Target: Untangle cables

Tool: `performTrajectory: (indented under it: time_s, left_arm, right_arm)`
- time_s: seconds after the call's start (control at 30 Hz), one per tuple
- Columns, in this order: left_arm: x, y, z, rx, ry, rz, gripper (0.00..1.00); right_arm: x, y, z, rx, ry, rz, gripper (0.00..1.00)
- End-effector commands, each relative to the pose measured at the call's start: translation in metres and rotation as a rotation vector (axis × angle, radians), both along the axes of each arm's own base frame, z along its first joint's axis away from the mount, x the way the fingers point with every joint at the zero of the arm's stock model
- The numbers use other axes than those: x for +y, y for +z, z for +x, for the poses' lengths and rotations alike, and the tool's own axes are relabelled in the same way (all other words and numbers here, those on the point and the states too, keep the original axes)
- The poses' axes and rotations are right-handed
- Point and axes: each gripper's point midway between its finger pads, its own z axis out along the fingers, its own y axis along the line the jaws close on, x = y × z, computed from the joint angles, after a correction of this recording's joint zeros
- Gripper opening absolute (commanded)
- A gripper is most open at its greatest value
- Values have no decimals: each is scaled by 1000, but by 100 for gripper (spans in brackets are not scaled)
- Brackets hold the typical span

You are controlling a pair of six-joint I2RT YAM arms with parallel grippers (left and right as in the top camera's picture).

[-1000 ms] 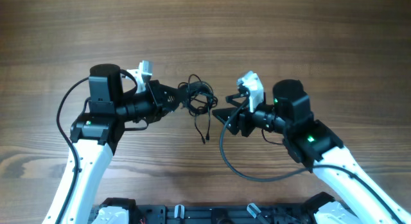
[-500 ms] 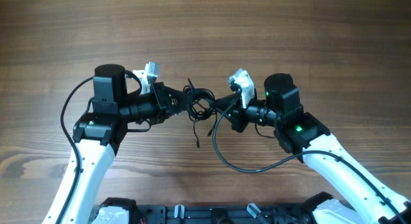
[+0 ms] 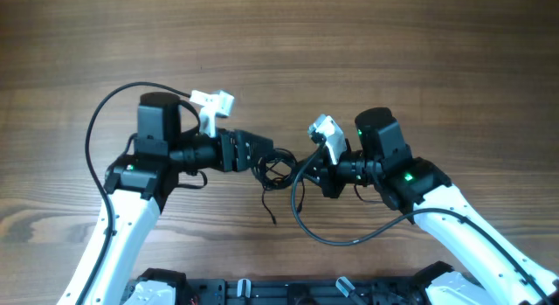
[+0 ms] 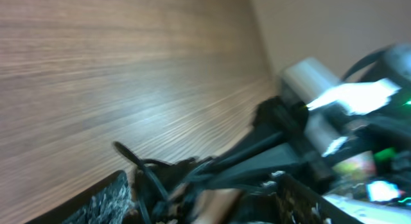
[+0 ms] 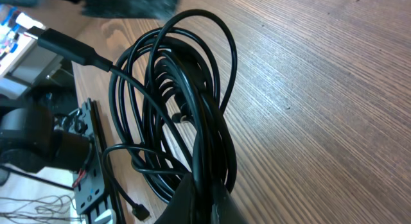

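Note:
The cables (image 3: pixel 278 168) are a small knot of thin black wires at the table's middle, with two loose strands (image 3: pixel 270 209) trailing toward the front edge. My right gripper (image 3: pixel 306 168) comes in from the right and is shut on the loops. In the right wrist view the cables (image 5: pixel 186 108) fan out from the pinched right gripper (image 5: pixel 204 185), and a tiny plug end (image 5: pixel 138 211) hangs low. My left gripper (image 3: pixel 262 158) is at the knot's left side. In the blurred left wrist view, the left gripper (image 4: pixel 202 208) stands open with the cables (image 4: pixel 167 179) between its jaws.
A thicker black cord (image 3: pixel 332 235) loops from the right arm toward the front edge, and another cord (image 3: pixel 105 121) arcs over the left arm. A black rail (image 3: pixel 262 292) with the arm bases runs along the front edge. The wooden table (image 3: pixel 393 51) stretches behind.
The right gripper came in from the right and shut on the knot. The left gripper, shut before, has opened. The knot has shifted slightly toward the front edge.

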Motion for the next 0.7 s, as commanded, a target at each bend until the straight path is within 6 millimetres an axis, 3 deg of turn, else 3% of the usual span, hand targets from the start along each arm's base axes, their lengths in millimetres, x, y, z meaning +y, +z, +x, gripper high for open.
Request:
performTrajectory:
  time_s: [0.0, 0.1, 0.17, 0.23, 0.27, 0.3, 0.4, 0.5, 0.57, 0.67]
  left_arm:
    - [11, -28, 5, -179, -49, 271, 75]
    - [-4, -31, -9, -178, -123, 277, 75]
    - [-12, -35, -19, -163, -162, 279, 68]
    - [-19, -39, -27, -154, -203, 284, 44]
    - [-22, -41, -30, -155, -225, 289, 29]
    - [-25, -43, -33, -152, -243, 296, 7]
    - [-22, -55, -30, -99, -198, 341, 4]
    - [6, -67, -8, 33, 62, 421, 4]
    - [28, -72, 5, 120, 253, 439, 4]
    - [41, -72, 12, 197, 375, 402, 4]
  right_arm:
    - [1, 18, -8, -65, 48, 34, 4]
    - [2, 26, -14, -72, 74, 64, 4]
    - [5, 30, -20, -59, 105, 94, 4]
    - [6, 31, -21, -55, 109, 99, 4]
    - [6, 31, -21, -55, 109, 99, 4]
    - [6, 31, -21, -54, 108, 99, 4]
    - [-8, 20, 1, 17, -76, 37, 4]
    - [-49, 4, 40, 83, -430, -67, 4]
    - [-71, 4, 52, 112, -576, -75, 4]
    - [-88, 8, 60, 133, -677, -55, 4]
